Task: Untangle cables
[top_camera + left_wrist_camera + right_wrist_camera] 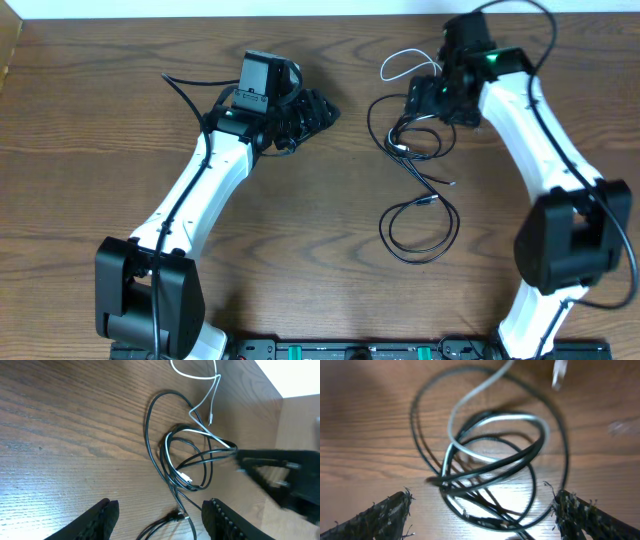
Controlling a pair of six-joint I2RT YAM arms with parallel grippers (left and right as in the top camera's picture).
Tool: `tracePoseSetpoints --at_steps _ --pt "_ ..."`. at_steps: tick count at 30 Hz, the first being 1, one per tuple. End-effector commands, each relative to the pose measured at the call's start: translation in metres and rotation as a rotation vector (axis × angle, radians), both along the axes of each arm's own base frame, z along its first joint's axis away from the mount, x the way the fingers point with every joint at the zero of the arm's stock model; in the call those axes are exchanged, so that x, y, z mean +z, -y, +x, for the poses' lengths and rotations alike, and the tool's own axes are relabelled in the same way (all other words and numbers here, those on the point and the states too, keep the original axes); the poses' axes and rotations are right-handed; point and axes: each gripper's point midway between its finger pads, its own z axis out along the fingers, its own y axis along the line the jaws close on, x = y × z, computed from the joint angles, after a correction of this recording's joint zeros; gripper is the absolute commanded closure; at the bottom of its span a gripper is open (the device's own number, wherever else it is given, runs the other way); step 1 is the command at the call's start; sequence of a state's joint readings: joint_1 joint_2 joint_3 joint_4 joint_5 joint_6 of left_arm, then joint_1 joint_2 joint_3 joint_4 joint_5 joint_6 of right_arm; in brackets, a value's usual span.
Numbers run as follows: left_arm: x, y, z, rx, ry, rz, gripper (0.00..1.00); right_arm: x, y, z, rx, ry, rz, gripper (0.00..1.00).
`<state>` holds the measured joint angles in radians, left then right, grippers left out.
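Observation:
The cables lie tangled on the wooden table at the back right. A thin white cable (402, 58) loops out of a knot of black cables (405, 135), and one black cable runs down into a big loop (420, 228). My right gripper (422, 100) hovers right over the knot, open and empty; its view shows the black coils (490, 460) and the white cable (470, 400) between its fingers (482, 507). My left gripper (322, 112) is open and empty to the left of the tangle. Its view shows the knot (187, 462), the white cable (202, 377) and a black plug (176, 515) between its fingers (160, 512).
The table's back edge meets a white wall (200, 8) close behind the tangle. The right gripper's black fingers show in the left wrist view (272, 467), hovering over the knot's right side. Thick black arm wires (185, 90) run along both arms.

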<state>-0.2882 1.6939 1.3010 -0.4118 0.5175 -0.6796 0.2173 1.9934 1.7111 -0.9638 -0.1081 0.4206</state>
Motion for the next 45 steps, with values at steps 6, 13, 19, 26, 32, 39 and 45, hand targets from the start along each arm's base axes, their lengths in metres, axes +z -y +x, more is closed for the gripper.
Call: tracePoseSetpoints --at_steps 6,13,19,26,32,39,45 --pt "0.002 -0.002 -0.001 -0.002 0.012 0.010 0.41 -0.025 -0.031 0.009 -0.042 -0.028 0.075 0.53" --pt "0.002 -0.002 -0.001 -0.002 0.013 0.011 0.41 -0.018 -0.040 0.015 -0.025 0.003 0.115 0.99" --pt "0.002 -0.002 -0.001 -0.002 0.013 0.011 0.40 0.051 -0.076 0.014 0.086 0.086 0.341 0.99" --pt "0.003 -0.001 -0.002 -0.005 0.011 0.006 0.45 0.192 -0.083 0.003 0.188 0.385 0.457 0.99" --pt "0.025 0.021 -0.006 -0.113 0.045 -0.141 0.50 0.240 -0.101 -0.038 0.418 0.492 0.514 0.99" --pt "0.085 0.036 -0.005 -0.251 0.117 -0.444 0.51 0.239 -0.105 -0.065 0.608 0.467 0.597 0.99" --pt "0.100 0.015 0.000 -0.211 0.052 -0.555 0.55 0.224 -0.080 -0.059 0.553 0.430 0.571 0.99"
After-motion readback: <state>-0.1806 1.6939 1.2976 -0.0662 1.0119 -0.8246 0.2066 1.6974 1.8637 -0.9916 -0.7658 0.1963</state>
